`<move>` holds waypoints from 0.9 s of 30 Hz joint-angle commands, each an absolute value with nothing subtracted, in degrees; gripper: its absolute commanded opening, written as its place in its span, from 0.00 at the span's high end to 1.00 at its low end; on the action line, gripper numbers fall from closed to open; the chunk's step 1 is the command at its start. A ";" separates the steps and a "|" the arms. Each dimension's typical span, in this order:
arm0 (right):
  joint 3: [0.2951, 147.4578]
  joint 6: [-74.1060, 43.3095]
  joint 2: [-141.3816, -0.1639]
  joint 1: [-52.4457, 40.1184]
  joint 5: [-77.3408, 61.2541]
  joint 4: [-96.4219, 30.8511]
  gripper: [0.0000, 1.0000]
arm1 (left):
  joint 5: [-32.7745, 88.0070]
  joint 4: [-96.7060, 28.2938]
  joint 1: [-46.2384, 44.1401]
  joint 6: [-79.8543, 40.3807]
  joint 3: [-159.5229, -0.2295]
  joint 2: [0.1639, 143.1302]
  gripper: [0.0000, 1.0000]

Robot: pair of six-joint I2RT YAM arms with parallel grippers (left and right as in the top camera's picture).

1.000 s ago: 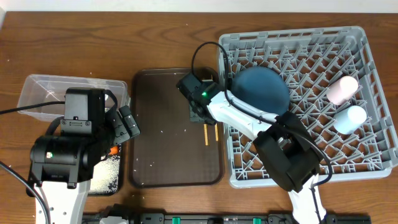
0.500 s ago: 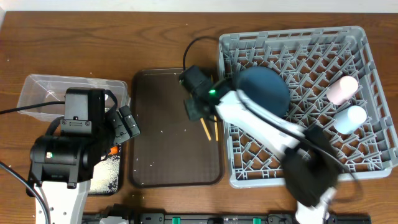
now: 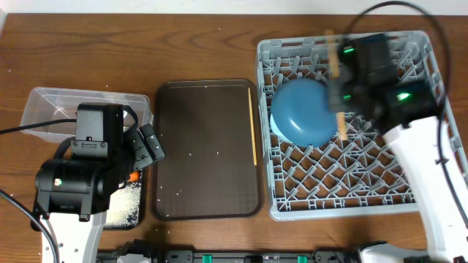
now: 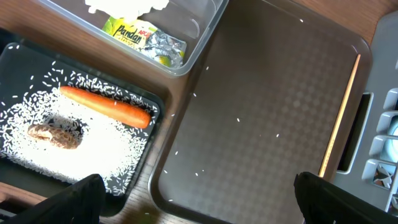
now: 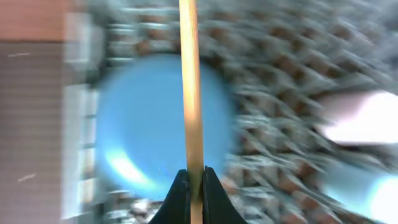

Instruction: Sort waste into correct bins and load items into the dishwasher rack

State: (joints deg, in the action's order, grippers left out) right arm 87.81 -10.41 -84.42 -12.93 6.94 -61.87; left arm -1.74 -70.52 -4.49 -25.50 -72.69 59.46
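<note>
Below the right pincer, which is closed on one chopstick, lies the rack; the stick points straight ahead from the jaws, over the blue dish. The left pincer, wide open, is well apart.

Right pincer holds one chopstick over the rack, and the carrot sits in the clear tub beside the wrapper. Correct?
Not quite: the carrot lies in the black tray among the rice, not in the clear tub, as the left wrist view shows. The rest stands.
</note>
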 commanded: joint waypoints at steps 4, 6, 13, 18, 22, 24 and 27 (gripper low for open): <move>83.44 -4.69 -89.56 -3.33 8.27 -62.39 0.99 | -2.61 -70.67 -4.14 -25.58 -72.99 59.53 0.02; 81.84 -3.64 -91.68 -2.98 9.85 -62.13 0.99 | -2.61 -70.70 -4.14 -25.58 -72.99 59.53 0.02; 78.39 -3.79 -98.24 -2.98 15.77 -59.61 0.99 | -2.61 -70.67 -4.14 -25.58 -72.99 59.53 0.02; 80.88 -3.73 -96.36 -4.36 15.99 -60.25 0.71 | -2.61 -70.67 -4.14 -25.58 -72.99 59.53 0.02; 83.07 -2.68 -91.74 -9.58 9.85 -59.59 0.59 | -2.61 -70.67 -4.14 -25.58 -72.99 59.53 0.02; 83.07 -2.74 -89.80 -13.32 10.24 -58.78 0.51 | -2.61 -70.70 -4.14 -25.58 -72.99 59.53 0.02; 83.07 -4.78 -88.71 -19.35 4.91 -56.45 0.54 | -2.61 -70.70 -4.14 -25.58 -72.99 59.53 0.02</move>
State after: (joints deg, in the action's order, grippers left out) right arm 81.71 -3.44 -90.54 -14.52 10.52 -57.47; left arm -1.74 -70.50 -4.49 -25.50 -72.69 59.46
